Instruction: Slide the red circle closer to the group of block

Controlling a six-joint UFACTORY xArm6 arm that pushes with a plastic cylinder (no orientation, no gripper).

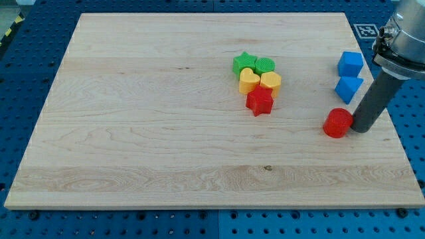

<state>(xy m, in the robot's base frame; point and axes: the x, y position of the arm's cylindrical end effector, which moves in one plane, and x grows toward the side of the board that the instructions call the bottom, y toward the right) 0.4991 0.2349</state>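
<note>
Nearest the camera on the wooden board (pixel 133 133), the red circle (pixel 338 123) lay toward the right edge. My tip (pixel 360 127), a bare rod with nothing grasped, touched its right side. Two blue blocks (pixel 350 64) (pixel 348 88) sat just beyond. Well to the left, the group clustered: red star (pixel 259 101), yellow heart, yellow hexagon, green star (pixel 244 64), green block (pixel 265 65)

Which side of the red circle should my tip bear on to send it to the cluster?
Push on its right face. The red circle lies right of the cluster around the red star, and my tip already sits at that right edge. Keep contact centred: its round wall could slip sideways.
</note>
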